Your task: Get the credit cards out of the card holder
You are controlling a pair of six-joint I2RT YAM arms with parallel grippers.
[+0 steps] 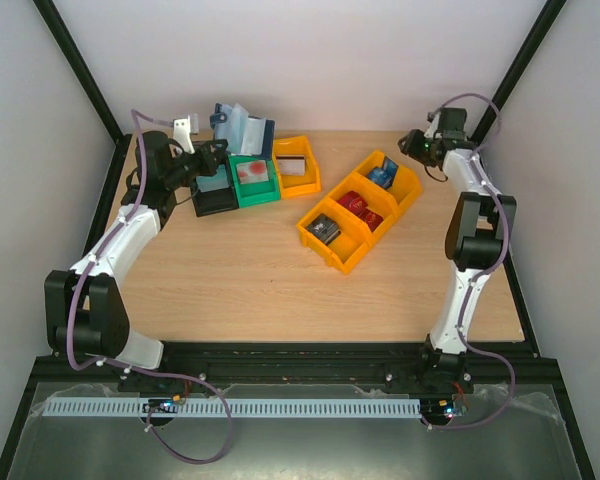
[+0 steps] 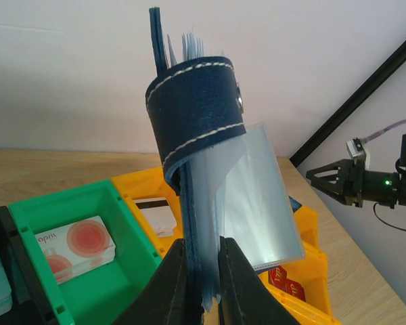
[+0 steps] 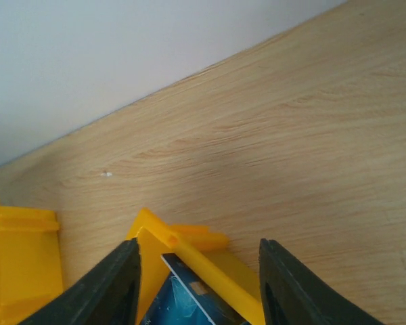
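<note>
My left gripper [image 1: 218,156] [image 2: 201,248] is shut on the lower edge of the card holder [image 1: 242,128] [image 2: 196,101]. It holds the navy wallet upright above the back-left bins, with the tab curled round the top and clear card sleeves [image 2: 257,203] fanning out. Credit cards lie in the bins: teal [image 1: 216,182], white with red circles [image 1: 252,173] [image 2: 74,245], pale with a dark stripe [image 1: 294,167] [image 2: 152,213], blue [image 1: 383,175] [image 3: 183,301], red [image 1: 360,208] [image 2: 285,282] and grey [image 1: 325,228]. My right gripper [image 1: 412,146] [image 3: 198,248] is open and empty above the far corner of the blue card's bin.
A black bin [image 1: 212,203], a green bin [image 1: 256,193] and an orange bin [image 1: 298,185] stand in a row at the back left. A yellow three-compartment bin [image 1: 346,256] lies diagonally at the centre right. Black frame posts stand at the back corners.
</note>
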